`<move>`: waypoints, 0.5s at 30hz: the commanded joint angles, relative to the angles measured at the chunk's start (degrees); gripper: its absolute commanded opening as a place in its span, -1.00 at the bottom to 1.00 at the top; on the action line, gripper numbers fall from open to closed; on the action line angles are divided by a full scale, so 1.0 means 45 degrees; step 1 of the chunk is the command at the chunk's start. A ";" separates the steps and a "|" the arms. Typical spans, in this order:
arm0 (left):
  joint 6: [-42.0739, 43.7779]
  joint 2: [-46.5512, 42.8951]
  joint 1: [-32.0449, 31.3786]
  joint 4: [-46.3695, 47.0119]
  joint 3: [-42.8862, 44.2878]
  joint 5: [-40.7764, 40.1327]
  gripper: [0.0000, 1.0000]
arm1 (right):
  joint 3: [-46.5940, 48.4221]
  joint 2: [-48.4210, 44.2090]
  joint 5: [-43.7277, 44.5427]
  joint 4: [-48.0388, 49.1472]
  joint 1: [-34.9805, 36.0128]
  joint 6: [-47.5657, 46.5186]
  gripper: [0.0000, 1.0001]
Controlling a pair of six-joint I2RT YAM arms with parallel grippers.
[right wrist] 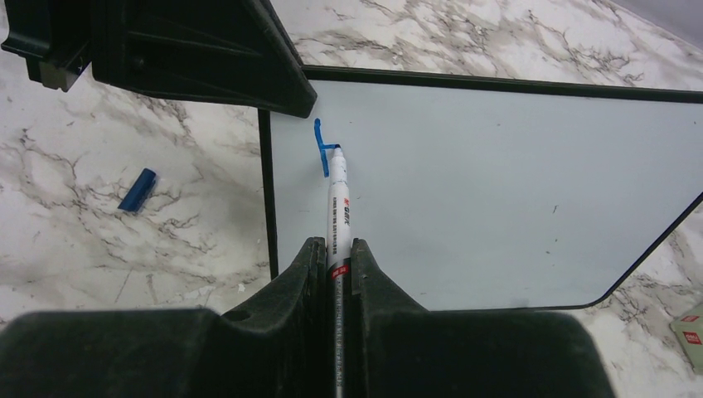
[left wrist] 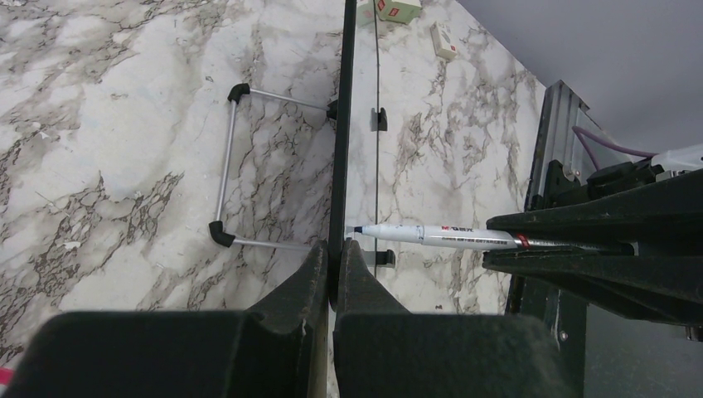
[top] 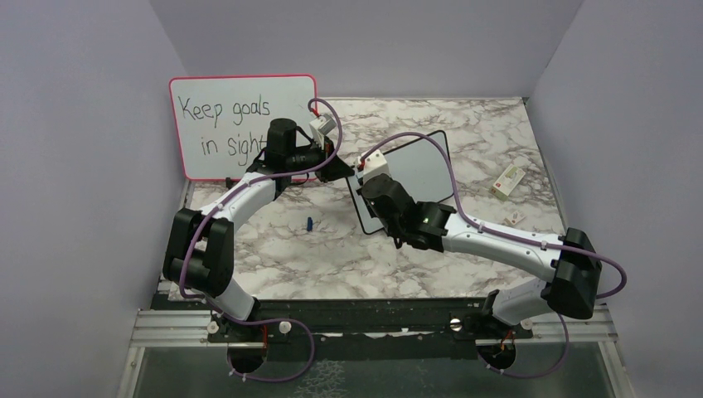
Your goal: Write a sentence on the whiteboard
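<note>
The whiteboard (top: 419, 170), white with a thin black frame, stands tilted at mid-table on a wire stand (left wrist: 225, 178). My left gripper (top: 338, 166) (left wrist: 334, 249) is shut on its near side edge. My right gripper (top: 362, 176) (right wrist: 336, 245) is shut on a white marker (right wrist: 338, 207) (left wrist: 431, 235) whose blue tip touches the board face (right wrist: 497, 182). Of the sentence, one short blue mark (right wrist: 320, 141) shows near the board's upper left corner, right at the tip.
A larger pink-framed board (top: 244, 124) with black handwriting leans on the back wall at left. The blue marker cap (top: 309, 223) (right wrist: 138, 189) lies on the marble left of the whiteboard. Two small boxes (top: 507, 178) (top: 516, 218) sit at the right.
</note>
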 commanded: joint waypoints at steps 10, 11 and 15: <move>0.0686 -0.0051 0.0055 -0.0511 0.0005 0.0273 -1.00 | -0.0169 -0.0032 0.0796 0.0068 0.0045 0.0081 -0.99; 0.0689 -0.0036 0.0055 -0.0511 0.0002 0.0277 -1.00 | -0.0164 -0.0086 0.0731 0.0094 0.0045 0.0080 -0.99; 0.0706 -0.0044 0.0055 -0.0531 0.0005 0.0227 -1.00 | -0.0332 -0.0496 0.0330 0.0375 0.0045 -0.0003 -0.99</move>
